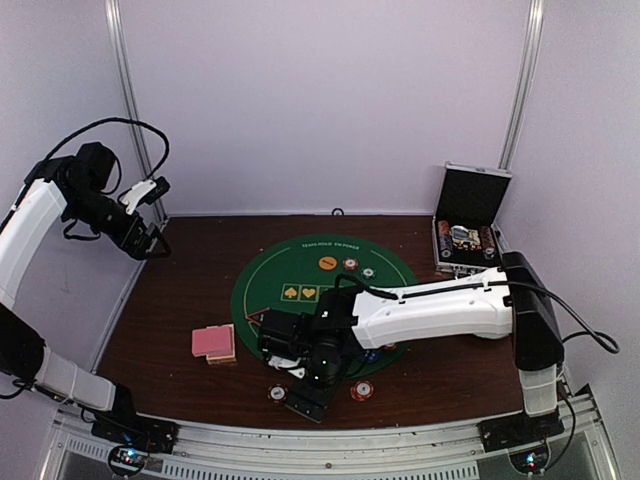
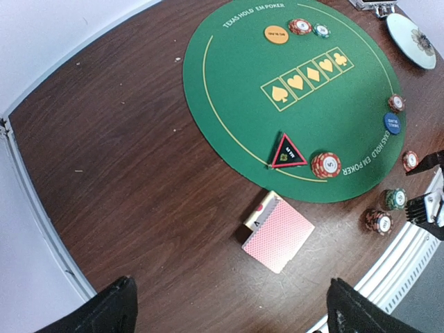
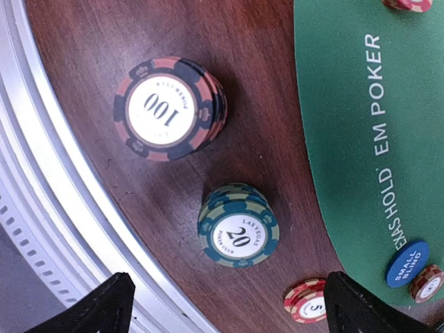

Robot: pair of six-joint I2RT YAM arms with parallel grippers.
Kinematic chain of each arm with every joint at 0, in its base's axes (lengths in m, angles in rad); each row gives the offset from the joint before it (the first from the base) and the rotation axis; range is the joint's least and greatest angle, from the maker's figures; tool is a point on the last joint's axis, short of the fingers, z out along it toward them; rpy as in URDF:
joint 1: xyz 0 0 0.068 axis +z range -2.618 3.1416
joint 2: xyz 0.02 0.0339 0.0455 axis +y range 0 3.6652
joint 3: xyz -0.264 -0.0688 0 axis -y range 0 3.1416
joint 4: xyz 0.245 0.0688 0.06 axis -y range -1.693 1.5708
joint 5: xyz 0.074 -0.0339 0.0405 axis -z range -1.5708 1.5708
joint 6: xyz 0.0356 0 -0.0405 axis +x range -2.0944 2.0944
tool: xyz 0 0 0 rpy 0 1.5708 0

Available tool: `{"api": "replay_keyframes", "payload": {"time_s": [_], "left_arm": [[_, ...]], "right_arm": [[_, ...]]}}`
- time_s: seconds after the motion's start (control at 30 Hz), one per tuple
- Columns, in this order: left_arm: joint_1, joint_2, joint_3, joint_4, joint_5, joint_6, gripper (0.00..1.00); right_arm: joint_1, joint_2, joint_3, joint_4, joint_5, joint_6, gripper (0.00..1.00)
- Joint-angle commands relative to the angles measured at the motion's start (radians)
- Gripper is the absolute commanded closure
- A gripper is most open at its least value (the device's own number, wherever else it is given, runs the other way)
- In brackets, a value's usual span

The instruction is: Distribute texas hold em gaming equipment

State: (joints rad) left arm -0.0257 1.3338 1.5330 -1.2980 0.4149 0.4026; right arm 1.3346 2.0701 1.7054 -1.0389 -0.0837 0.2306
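The right end effector [image 3: 227, 295] hangs low over the near edge of the desk [image 3: 263, 62], its two fingers [image 3: 104, 305] spread wide with nothing between them. Just ahead of it in the wrist view stands the green 20 stack [image 3: 239, 225], roughly in line with the gap between the fingers and not touched by either. The dark-and-red 100 stack [image 3: 166, 107] stands farther out, close to the metal rail [image 3: 41, 173]. Both stacks sit on bare wood, just off the green mat [image 3: 361, 125]. A red 5 chip [image 3: 306, 302] lies on the wood near the finger at the lower right of that view, and the blue disc [image 3: 406, 263] rests at the mat's edge

The left end effector [image 2: 230, 286] is raised at the far left of the desk, well apart from every piece, its fingers likewise wide apart and empty. Below it the pink-backed cards [image 2: 277, 236] lie in a small pile on the wood just beside the mat's rim, a white face showing at one end. On the mat a black triangular marker [image 2: 288, 152] lies just beside a red-and-white stack [image 2: 326, 164]. At the mat's far side an orange disc [image 2: 276, 34], a red chip [image 2: 300, 26] and a green chip [image 2: 320, 30] lie in a row
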Motion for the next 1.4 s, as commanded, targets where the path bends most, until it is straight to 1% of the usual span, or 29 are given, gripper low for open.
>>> {"api": "replay_keyframes", "payload": {"time_s": [0.0, 0.33, 0.63, 1.13, 1.37], "left_arm": [[0.007, -0.009, -0.006, -0.005, 0.007, 0.019, 0.02], [0.007, 0.009, 0.010, -0.005, 0.009, 0.025, 0.02], [0.007, 0.015, 0.015, -0.003, 0.005, 0.028, 0.02], [0.007, 0.015, 0.024, -0.004, -0.001, 0.027, 0.02], [0.007, 0.015, 0.024, -0.003, -0.001, 0.027, 0.02]], "right_arm": [[-0.006, 0.038, 0.045, 0.003, -0.009, -0.022, 0.03], [-0.016, 0.084, 0.050, 0.009, -0.015, -0.044, 0.12], [-0.029, 0.115, 0.060, 0.017, -0.030, -0.054, 0.24], [-0.031, 0.109, 0.062, 0.022, -0.036, -0.056, 0.42], [-0.032, 0.104, 0.068, 0.014, -0.027, -0.056, 0.48]]}}
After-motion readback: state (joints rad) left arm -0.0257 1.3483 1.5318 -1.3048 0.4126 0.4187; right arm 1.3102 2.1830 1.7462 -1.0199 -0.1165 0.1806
